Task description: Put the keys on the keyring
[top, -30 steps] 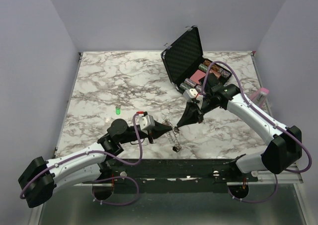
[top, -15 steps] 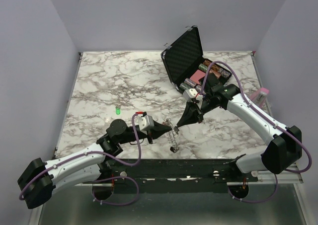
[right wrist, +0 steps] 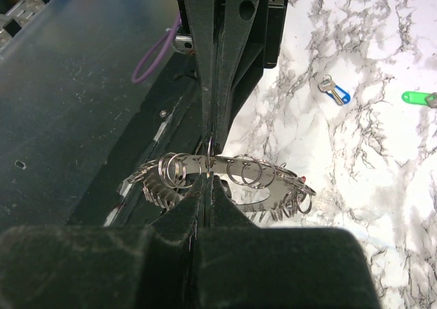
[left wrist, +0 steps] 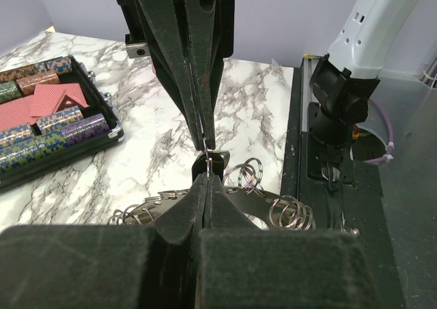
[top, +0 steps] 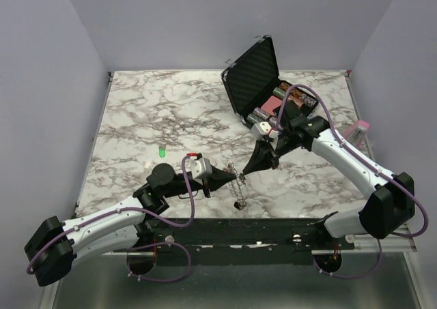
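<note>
The keyring (top: pixel 238 188), a curved metal strip strung with loose rings, hangs close to the table's (top: pixel 150 111) near edge, its length running far-to-near. The left gripper (top: pixel 235 178) and right gripper (top: pixel 245 174) meet tip to tip at it. Both are pressed together, pinching it from opposite sides, with the arms reaching inward, well above the table.

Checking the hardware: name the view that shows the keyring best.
Right wrist: the keyring shows its curved band and split rings nearly whole. Left wrist shows it partly hidden; the top view, only a tiny silvery tangle.
</note>
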